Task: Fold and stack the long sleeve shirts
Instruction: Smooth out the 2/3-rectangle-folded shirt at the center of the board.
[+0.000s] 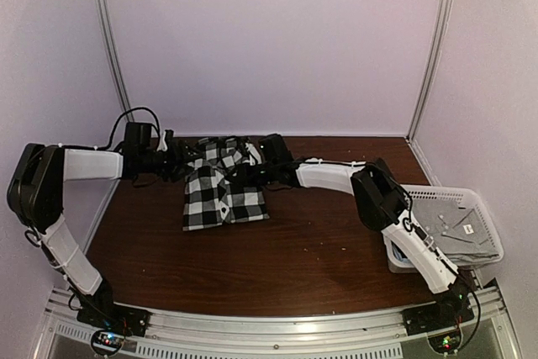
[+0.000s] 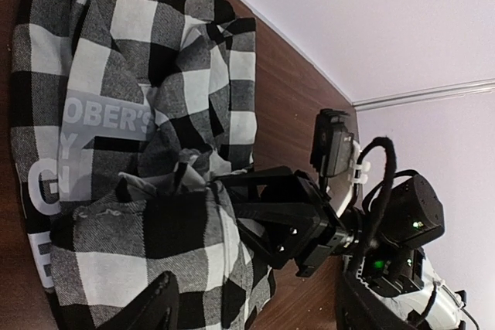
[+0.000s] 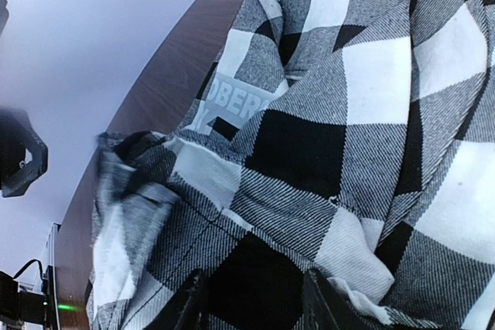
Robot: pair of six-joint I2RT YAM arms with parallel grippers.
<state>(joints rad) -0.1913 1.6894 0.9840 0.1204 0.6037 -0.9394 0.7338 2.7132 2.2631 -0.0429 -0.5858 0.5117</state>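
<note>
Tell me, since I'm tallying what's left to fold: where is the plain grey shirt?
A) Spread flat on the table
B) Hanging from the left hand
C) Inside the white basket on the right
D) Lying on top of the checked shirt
C: the top view shows the grey shirt lying inside the white basket at the right, apart from the checked shirt out on the table.

The dark brown wooden counter carries two things. A black-and-white checked cloth shirt lies toward its far side, a little left of centre, the near part flat and squared, the far part bunched up. A white plastic lattice basket sits at the counter's right edge, well apart from the shirt. A silver metal rail runs along the near edge.
</note>
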